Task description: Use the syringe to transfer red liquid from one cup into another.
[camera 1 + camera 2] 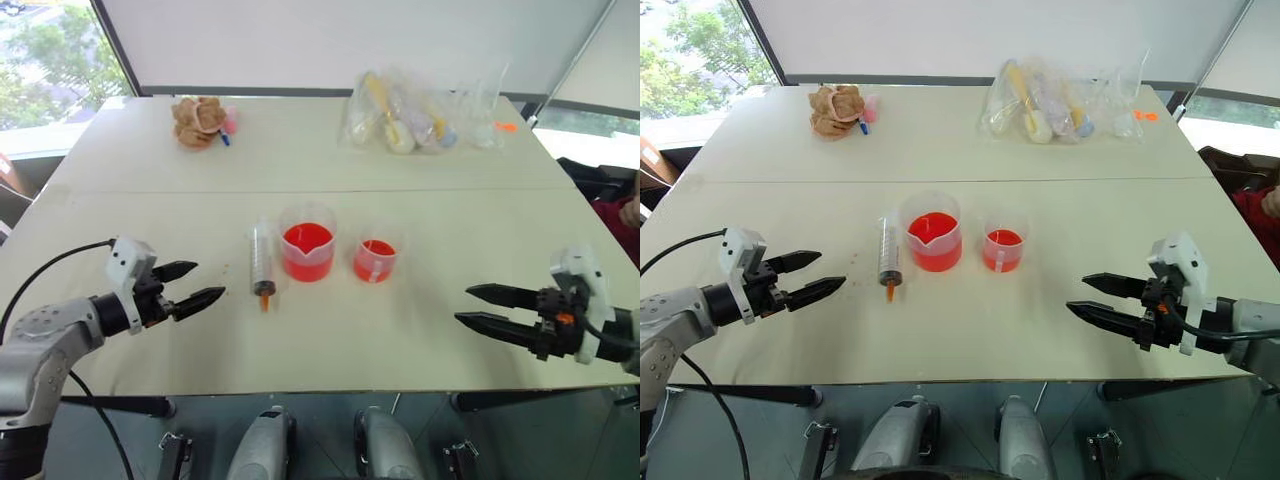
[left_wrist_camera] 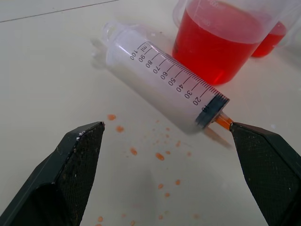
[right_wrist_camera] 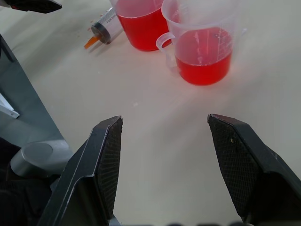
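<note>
A: How do the 2 pincers stand?

B: Both are spread wide and hold nothing. The left pincer [image 1: 192, 285] hangs over the table [image 1: 420, 340] on the left, its fingers aimed toward the syringe [image 1: 262, 258] but apart from it. The right pincer [image 1: 483, 308] hangs over the table's right side, aimed toward the cups and well apart from them.

A: And the syringe itself?

B: It lies flat on the table just left of the big cup [image 1: 307, 250], orange tip pointing toward the near edge. In the left wrist view the barrel is clear with printed marks, the dark plunger seal sits down at the tip end, and the barrel looks empty. Small orange droplets [image 2: 160, 156] spot the table beside the tip.

A: The cups?

B: 2 clear cups stand upright side by side near the middle of the table — the big cup with a spout, and the small cup [image 1: 375, 260] just right of it. Each holds red liquid [image 1: 305, 240]; the big cup looks roughly half full, the small cup less so.

A: Anything else on the table?

B: At the far edge — a brown lumpy thing [image 1: 198, 121] on the left, and a heap of clear plastic bags [image 1: 400, 115] with items inside on the right.
</note>
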